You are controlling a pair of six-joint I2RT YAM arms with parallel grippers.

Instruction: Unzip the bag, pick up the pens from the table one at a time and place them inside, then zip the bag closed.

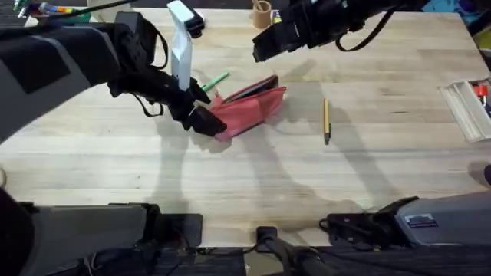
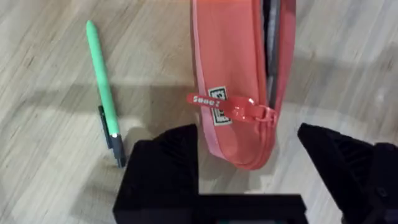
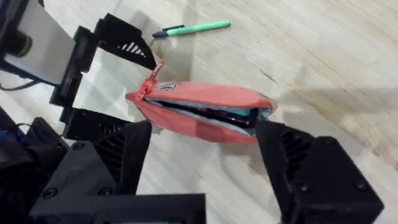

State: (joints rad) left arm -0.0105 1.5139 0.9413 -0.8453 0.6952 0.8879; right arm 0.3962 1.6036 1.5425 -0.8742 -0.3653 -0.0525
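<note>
While left claw (image 2: 249, 180) straddles bag (image 2: 239, 74), bag interior dark, unclear

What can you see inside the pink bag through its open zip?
Through the open zip of the bag a dark lining and a teal patch show near one end. Whether anything lies deeper cannot be seen; the fabric covers it.

Table (image 1: 368, 176): light-wood butcher block, plank seams visible. Coral-pink bag (image 1: 249, 107) lies on it, one end between the left gripper's (image 2: 249, 155) spread fingers, zipper partly open, dark interior showing; the right gripper (image 3: 202, 140) hovers above it, fingers spread to either side. Green pen (image 2: 102, 90) lies flat just beside the left gripper, apart from the bag. Yellow pen (image 1: 326, 120) lies well clear of both grippers, beyond the bag from the left one. Clear plastic case (image 1: 469, 107) at the table's edge, far from both.
</note>
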